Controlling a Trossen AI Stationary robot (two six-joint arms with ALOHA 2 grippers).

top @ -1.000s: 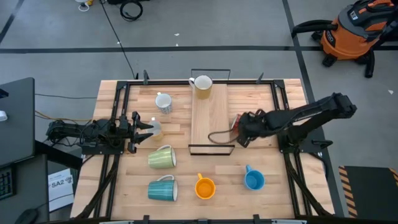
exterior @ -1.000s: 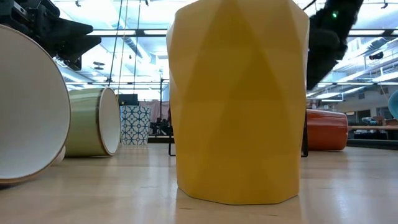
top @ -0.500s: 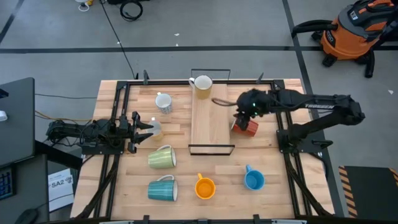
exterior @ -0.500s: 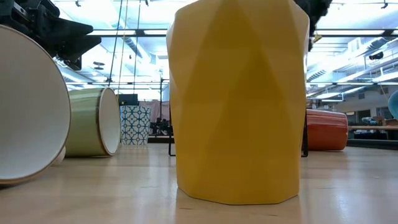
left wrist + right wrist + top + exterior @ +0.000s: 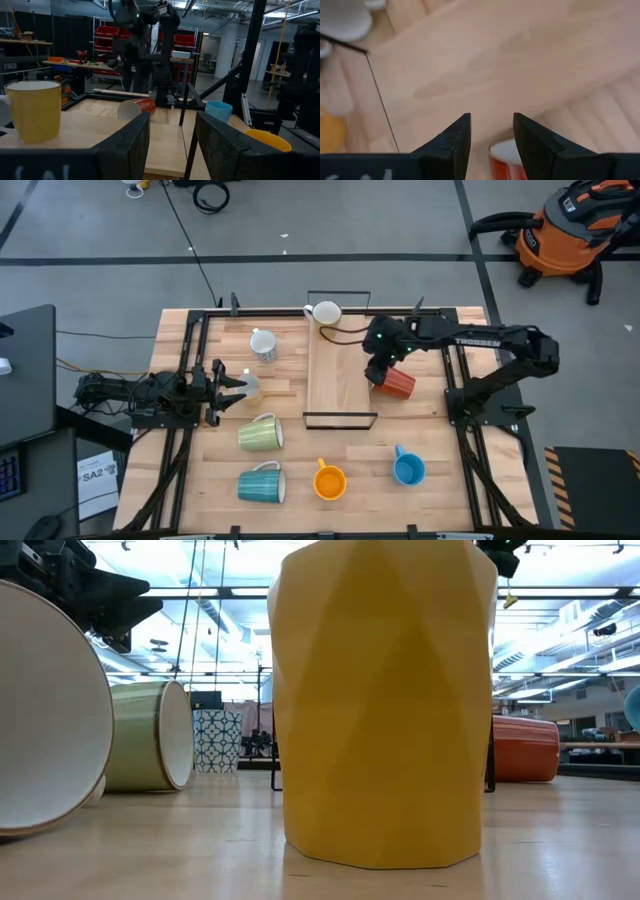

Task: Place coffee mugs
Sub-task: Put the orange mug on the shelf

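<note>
I was bringing the right pincer [image 5: 377,372] just above the red-orange mug [image 5: 396,383], fingers apart and empty, because that mug lay on its side beside the wooden board [image 5: 335,370]. The left pincer [image 5: 240,388] waited open at the tabletop's [image 5: 440,480] left edge, while the tan-yellow mug [image 5: 326,317] stood upright on the board's far end.

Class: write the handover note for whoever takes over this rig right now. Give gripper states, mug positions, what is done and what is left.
Right gripper: open, empty, over the red-orange mug, which lies on its side beside the board.
Left gripper: open, empty, waiting at the table's left.
Done: tan-yellow mug upright on the board's far end.
Left: red-orange mug, white mug, green mug, teal mug, orange mug, blue mug, all off the board.
</note>
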